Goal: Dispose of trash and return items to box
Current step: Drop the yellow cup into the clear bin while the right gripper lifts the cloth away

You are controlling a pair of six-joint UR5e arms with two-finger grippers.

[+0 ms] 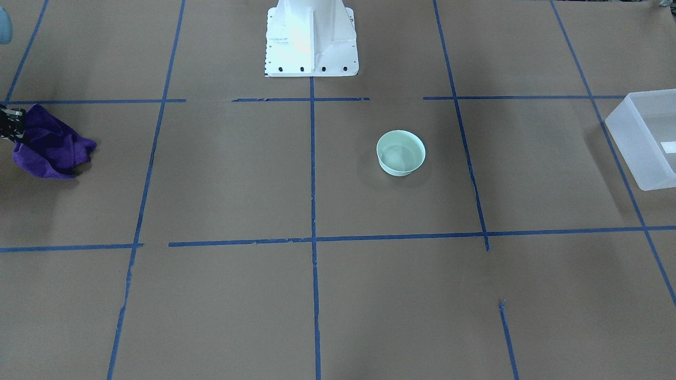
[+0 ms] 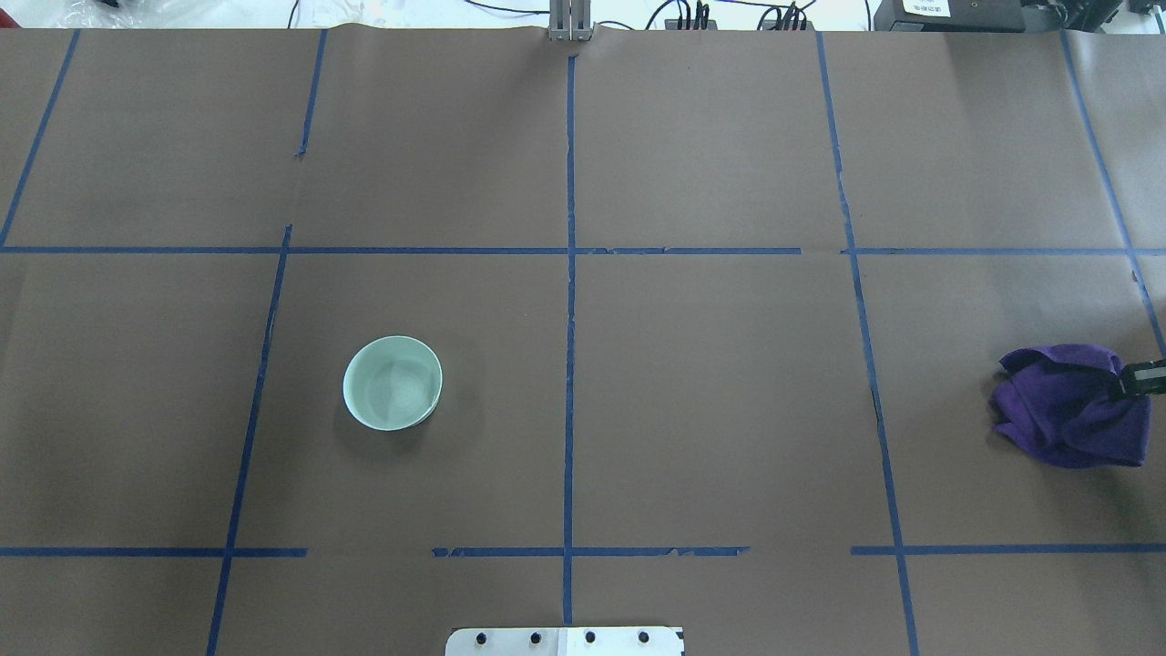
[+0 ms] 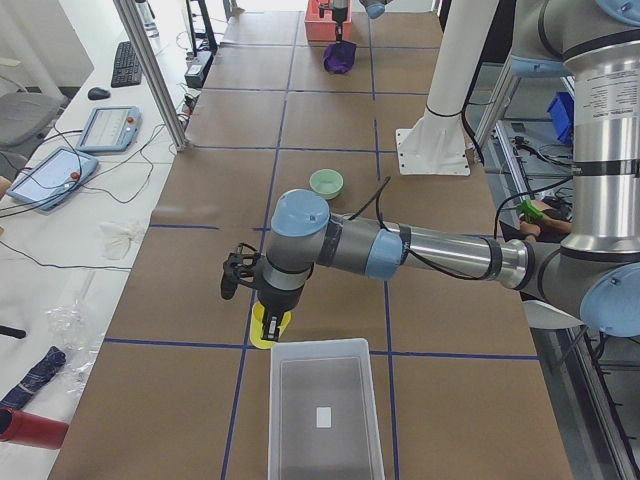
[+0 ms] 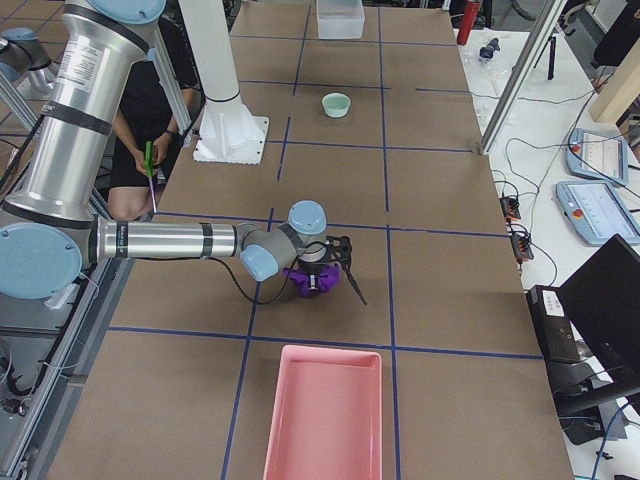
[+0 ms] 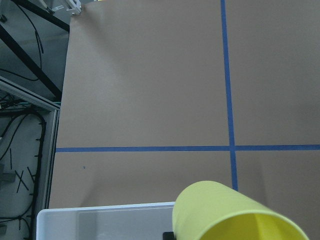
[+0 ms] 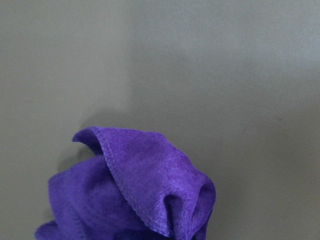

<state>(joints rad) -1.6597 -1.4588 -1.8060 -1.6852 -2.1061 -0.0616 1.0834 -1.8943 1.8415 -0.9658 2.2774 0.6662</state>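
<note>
My left gripper (image 3: 268, 312) is shut on the yellow cup (image 3: 270, 328), holding it just beyond the near end wall of the frosted-white box (image 3: 274, 420). In the left wrist view the cup (image 5: 220, 212) fills the bottom, over the box's rim (image 5: 100, 214). The mint-green bowl (image 1: 401, 153) stands upright and empty on the table, also in the overhead view (image 2: 393, 383). My right gripper (image 2: 1131, 383) is shut on a bunched purple cloth (image 2: 1066, 405) at the table's right end, also in the right wrist view (image 6: 135, 195).
A pink tray (image 4: 325, 415) lies just past the cloth at the right end. The white robot base (image 1: 311, 39) stands at the table's middle edge. Blue tape lines grid the brown paper. A person (image 4: 150, 110) sits behind the robot.
</note>
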